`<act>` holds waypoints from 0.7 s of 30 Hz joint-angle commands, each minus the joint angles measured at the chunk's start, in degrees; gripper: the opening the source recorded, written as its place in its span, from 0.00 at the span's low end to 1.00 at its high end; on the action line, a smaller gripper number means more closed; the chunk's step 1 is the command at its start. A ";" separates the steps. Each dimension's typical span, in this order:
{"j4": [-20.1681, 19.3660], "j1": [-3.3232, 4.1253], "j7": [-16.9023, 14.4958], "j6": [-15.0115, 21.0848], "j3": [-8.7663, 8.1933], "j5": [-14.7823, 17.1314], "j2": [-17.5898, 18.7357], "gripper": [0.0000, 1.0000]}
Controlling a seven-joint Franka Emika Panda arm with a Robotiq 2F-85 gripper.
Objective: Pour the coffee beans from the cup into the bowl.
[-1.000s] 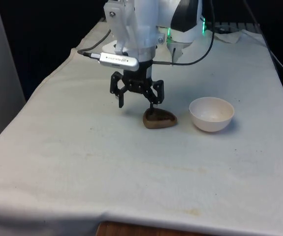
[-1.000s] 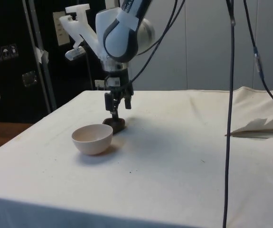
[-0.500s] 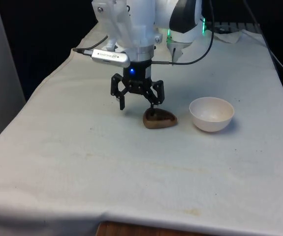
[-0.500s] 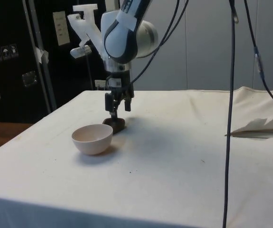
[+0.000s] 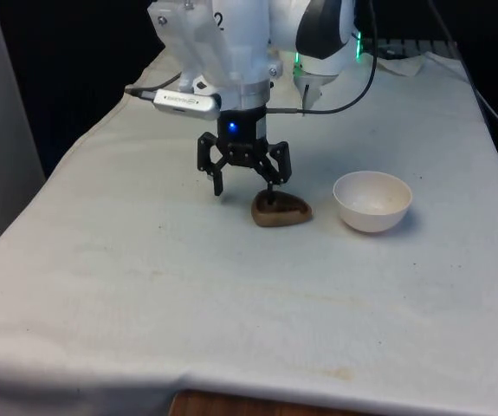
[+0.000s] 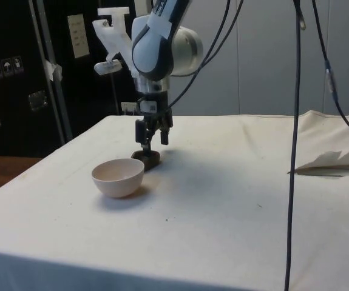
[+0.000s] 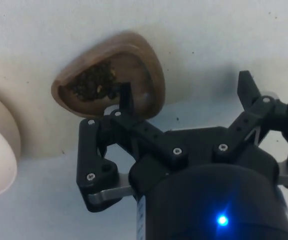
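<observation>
Since a second ago we see the white arm's upper links swing a little towards the front view's left, while the black two-finger gripper [image 5: 243, 185] stays low over the same spot, and neither the cup nor the bowl has shifted. We find the fingers spread wide, holding nothing. One fingertip [image 7: 125, 92] sits over the inside of the shallow brown wooden cup [image 5: 280, 210], close to its rim; the other fingertip [image 7: 246, 86] hangs over bare cloth outside the cup, so the cup's wall lies between them. Whether the inner fingertip touches the wood we cannot tell.

We see the cup standing upright on the white tablecloth [image 5: 231, 295], with a heap of dark coffee beans [image 7: 92, 82] gathered at one end of its hollow. From the side, the gripper [image 6: 152, 139] hangs just above the cup [image 6: 147, 157].

We see the round white bowl [image 5: 371, 200] standing just beside the cup, on the front view's right, apart from it with a strip of cloth between. In the side view the bowl [image 6: 118, 177] stands nearer the camera than the cup. Its inside holds no beans.
</observation>
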 commanded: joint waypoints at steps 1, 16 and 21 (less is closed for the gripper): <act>-0.11 -0.74 -1.03 -0.17 0.92 1.09 -0.23 1.00; 0.29 -0.69 -1.72 -0.11 0.74 2.23 0.63 1.00; 0.34 -0.57 -1.60 -0.06 0.57 2.12 0.86 1.00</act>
